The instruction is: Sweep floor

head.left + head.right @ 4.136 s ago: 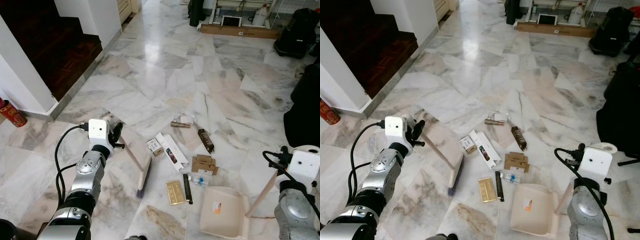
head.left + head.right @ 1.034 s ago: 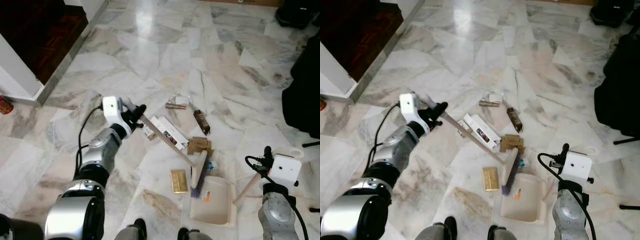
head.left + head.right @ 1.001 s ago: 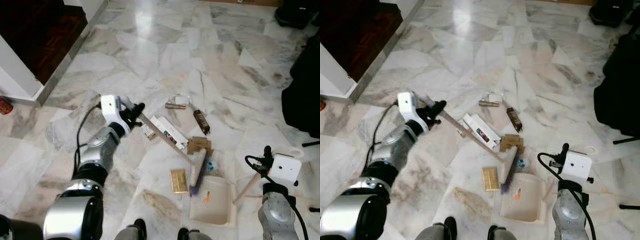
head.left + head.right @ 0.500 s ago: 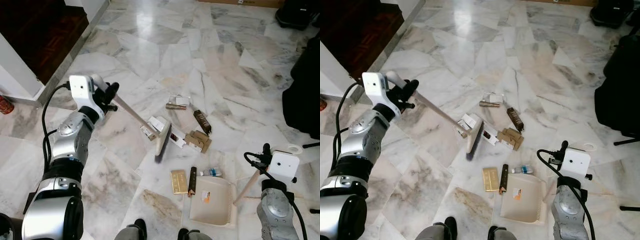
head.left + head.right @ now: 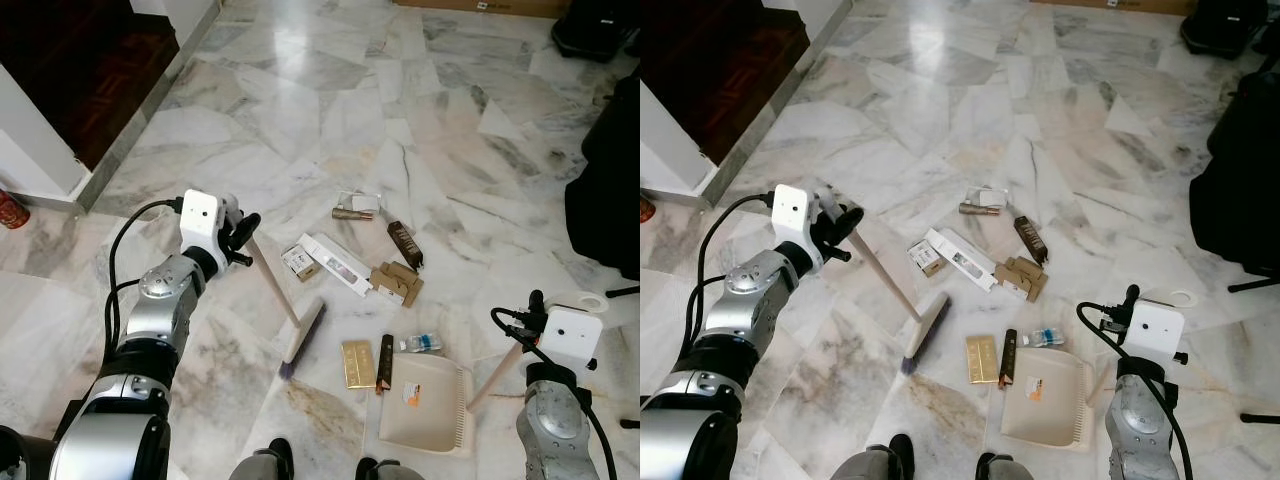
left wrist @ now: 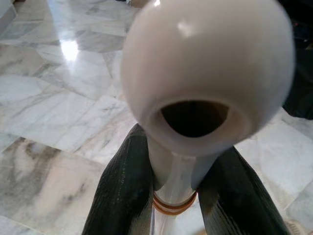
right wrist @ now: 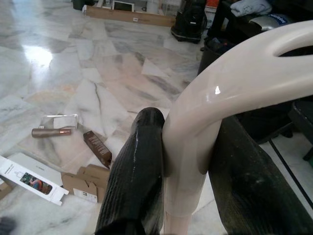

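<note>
Our left gripper (image 6: pixel 172 196) fingers clamp the broom (image 5: pixel 290 325) handle; our right gripper (image 7: pixel 185 176) clamps the dustpan (image 5: pixel 425 405) handle. Brush head rests left of the gold box (image 5: pixel 355 362), so next we sweep rightward into the pan.

silver arms (image 5: pixel 160 310), black cables (image 5: pixel 120 290), perhaps ribbed fingers (image 7: pixel 137 171)

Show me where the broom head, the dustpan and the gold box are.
broom head (image 5: pixel 303 338), left eye view, middle of the bristle block.
dustpan (image 5: pixel 430 421), left eye view, bare tray floor.
gold box (image 5: pixel 356 363), left eye view, centre of its top face.
</note>
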{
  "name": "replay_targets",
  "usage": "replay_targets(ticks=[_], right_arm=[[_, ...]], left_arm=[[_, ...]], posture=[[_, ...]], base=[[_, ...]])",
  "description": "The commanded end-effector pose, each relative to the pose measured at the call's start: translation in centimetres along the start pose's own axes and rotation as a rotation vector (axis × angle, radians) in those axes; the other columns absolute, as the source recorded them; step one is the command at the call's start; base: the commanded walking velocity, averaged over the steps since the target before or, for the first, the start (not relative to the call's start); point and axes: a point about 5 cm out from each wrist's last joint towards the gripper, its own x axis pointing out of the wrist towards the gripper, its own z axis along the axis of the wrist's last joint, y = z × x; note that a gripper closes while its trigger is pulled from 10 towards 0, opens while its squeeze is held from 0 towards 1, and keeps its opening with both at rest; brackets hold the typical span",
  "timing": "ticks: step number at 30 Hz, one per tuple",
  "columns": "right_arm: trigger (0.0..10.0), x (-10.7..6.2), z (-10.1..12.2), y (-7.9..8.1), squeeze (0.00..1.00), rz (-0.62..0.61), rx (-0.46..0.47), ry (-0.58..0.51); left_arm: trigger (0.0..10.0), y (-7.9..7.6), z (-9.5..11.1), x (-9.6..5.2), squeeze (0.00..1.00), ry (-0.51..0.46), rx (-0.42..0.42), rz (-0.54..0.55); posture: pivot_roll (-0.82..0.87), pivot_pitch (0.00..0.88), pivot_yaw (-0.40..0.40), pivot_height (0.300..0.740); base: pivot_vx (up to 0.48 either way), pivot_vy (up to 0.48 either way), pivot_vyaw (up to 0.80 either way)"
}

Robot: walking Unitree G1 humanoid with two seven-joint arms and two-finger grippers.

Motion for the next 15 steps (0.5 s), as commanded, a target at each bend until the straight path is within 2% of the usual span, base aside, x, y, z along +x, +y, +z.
replay_targets(ticks=[1, 8, 12, 15], right_arm=[[10.0, -1.2, -2.4, 0.1, 0.00, 0.016, -0.029, 0.117], [10.0, -1.3, -2.3, -0.4, 0.00, 0.007, -0.033, 0.112], [10.0, -1.5, -2.3, -0.7, 0.00, -0.001, -0.040, 0.111], [10.0, -1.6, -2.3, -0.8, 0.00, -0.004, -0.042, 0.110]], left_arm=[[10.0, -0.4, -0.7, -0.3, 0.00, 0.030, 0.018, -0.027], [10.0, -0.7, -1.0, 0.2, 0.00, 0.019, -0.097, 0.007], [10.0, -1.4, -1.1, 0.7, 0.00, 0.027, -0.182, -0.019], [10.0, -1.7, -1.0, 1.0, 0.00, 0.031, -0.198, -0.024]], posture=[[0.07, 0.227, 0.064, 0.740], [0.05, 0.232, 0.066, 0.740], [0.04, 0.239, 0.067, 0.740], [0.03, 0.244, 0.069, 0.740]], base=[[0.000, 0.000, 0.00], [0.000, 0.000, 0.00], [0.000, 0.000, 0.00], [0.000, 0.000, 0.00]])
